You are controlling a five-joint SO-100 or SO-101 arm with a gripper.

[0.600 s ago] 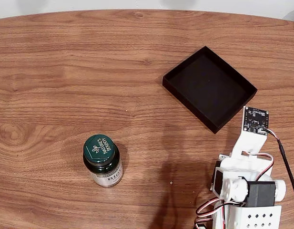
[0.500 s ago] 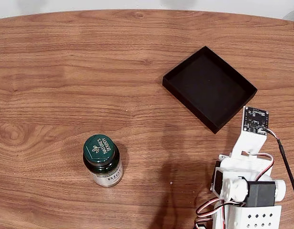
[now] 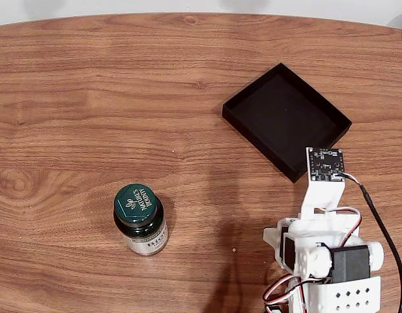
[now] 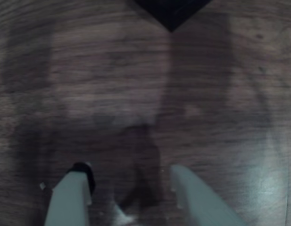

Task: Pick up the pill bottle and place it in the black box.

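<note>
The pill bottle point(image 3: 141, 218), dark green glass with a green printed lid and a whitish label, stands upright on the wood at the lower left of the fixed view. The black box point(image 3: 287, 120) lies turned diagonally at the upper right, nothing inside it. My white arm point(image 3: 324, 261) is at the bottom right, well right of the bottle and just below the box. In the blurred wrist view my gripper point(image 4: 130, 172) is open, its pale fingers point(image 4: 70, 197) apart over bare wood with nothing between them. A corner of the black box point(image 4: 171, 12) shows at the top edge.
The wooden table point(image 3: 90, 98) has a curved far edge along the top of the fixed view. A small camera board point(image 3: 326, 164) on a white bracket overlaps the box's near corner. Cables point(image 3: 376, 222) trail along the arm's right side.
The arm has swung left in the fixed view, carrying its camera board toward the box's near corner. Bottle and box have not moved.
</note>
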